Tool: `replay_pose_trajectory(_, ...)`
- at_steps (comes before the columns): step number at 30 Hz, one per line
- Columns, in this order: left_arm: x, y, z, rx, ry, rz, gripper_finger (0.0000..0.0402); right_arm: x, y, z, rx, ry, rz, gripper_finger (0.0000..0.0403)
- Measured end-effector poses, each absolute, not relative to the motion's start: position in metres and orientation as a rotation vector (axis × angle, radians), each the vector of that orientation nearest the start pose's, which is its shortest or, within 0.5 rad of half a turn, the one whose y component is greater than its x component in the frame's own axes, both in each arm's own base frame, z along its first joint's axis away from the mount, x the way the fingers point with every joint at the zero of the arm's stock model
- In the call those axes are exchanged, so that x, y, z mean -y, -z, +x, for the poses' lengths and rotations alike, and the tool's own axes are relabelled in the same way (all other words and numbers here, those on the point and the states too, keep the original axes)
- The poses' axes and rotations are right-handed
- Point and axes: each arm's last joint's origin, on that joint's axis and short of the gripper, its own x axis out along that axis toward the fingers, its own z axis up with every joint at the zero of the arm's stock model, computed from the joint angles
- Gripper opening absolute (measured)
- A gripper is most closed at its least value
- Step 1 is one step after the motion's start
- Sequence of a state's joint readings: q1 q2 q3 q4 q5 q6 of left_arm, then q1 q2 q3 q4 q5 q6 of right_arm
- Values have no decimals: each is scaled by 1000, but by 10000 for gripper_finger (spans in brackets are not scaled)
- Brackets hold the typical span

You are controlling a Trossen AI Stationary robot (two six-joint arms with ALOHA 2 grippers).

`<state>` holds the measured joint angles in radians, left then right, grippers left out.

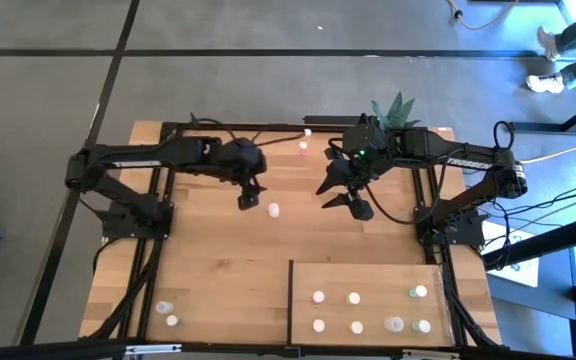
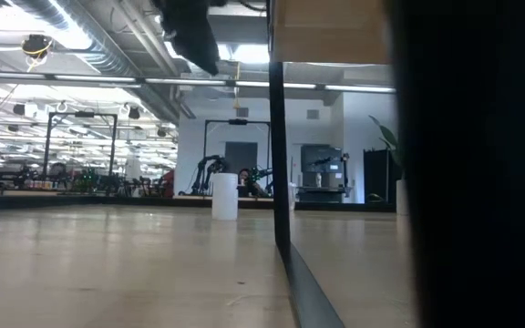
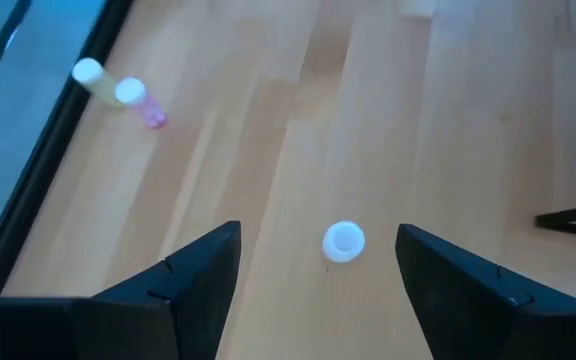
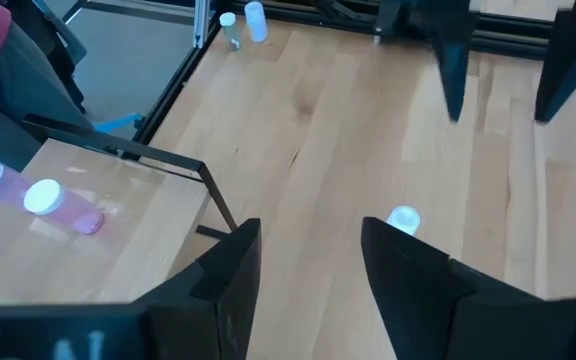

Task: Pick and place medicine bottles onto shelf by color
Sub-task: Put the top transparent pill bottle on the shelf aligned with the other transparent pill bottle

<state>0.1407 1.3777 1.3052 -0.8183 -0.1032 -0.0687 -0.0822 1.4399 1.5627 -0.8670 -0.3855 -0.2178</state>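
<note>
A small whitish medicine bottle [image 1: 273,210] stands upright on the tabletop between my two grippers; it also shows in the low view [image 2: 224,196]. My left gripper [image 3: 318,232] hangs open above it, and the bottle [image 3: 344,241] shows on the table below the gap, untouched. My right gripper [image 4: 310,225] is open and empty, raised to the bottle's [image 4: 404,218] right. In the high view the left gripper [image 1: 251,197] and right gripper [image 1: 343,197] flank the bottle. The pale shelf [image 1: 368,280] lies at the near right and carries several bottles.
Two bottles, one pale yellow [image 3: 88,72] and one pink [image 3: 133,95], stand near the table's far edge. Two more [image 1: 168,314] stand at the near left corner. A green plant [image 1: 393,108] sits at the far right. Bare planks lie around the middle bottle.
</note>
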Motion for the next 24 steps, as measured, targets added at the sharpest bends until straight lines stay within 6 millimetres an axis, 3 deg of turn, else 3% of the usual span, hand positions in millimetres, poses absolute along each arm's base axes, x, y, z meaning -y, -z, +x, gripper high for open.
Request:
replay_pose_trajectory(12, -23, -368, 226, -761, -281, -209, 259, 13, -392, 292, -678, -365, -37, 177)
replay_pose_trajectory(24, -14, -388, 196, -619, -439, -256, 259, 11, -393, 296, -664, -334, 57, 177)
